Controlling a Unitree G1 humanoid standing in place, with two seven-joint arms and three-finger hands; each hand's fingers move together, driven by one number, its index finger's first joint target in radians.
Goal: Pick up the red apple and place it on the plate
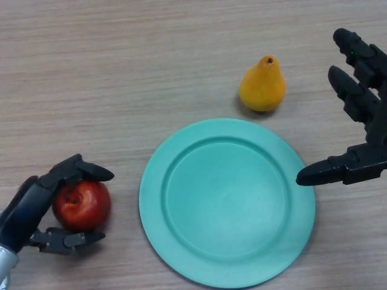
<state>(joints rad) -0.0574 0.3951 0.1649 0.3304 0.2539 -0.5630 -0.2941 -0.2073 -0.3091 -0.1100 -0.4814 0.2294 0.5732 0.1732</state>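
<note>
Pale wood-grain tabletop (121, 72) fills the whole head view, seen from above. No brand, label or writing can be read on anything.

At the lower left lies a shiny round red apple (82, 204), stem dimple facing up, resting on the table. The robot's black left hand (33, 208) comes in from the lower left corner and is wrapped around the apple: one finger curls over the fruit's top, and another part of the hand curls under its lower side, so the apple sits between them, against the palm.

Just to the right of the apple, close but apart from it, lies a round, flat turquoise plastic plate (227, 202) with a raised rim; nothing lies on it.

Beyond the plate's far edge, near it, stands a yellow-orange pear (262, 86), stalk end pointing away.

At the right edge hangs the black right hand (363, 121), spread wide and holding nothing, its thumb tip over the plate's right rim.
</note>
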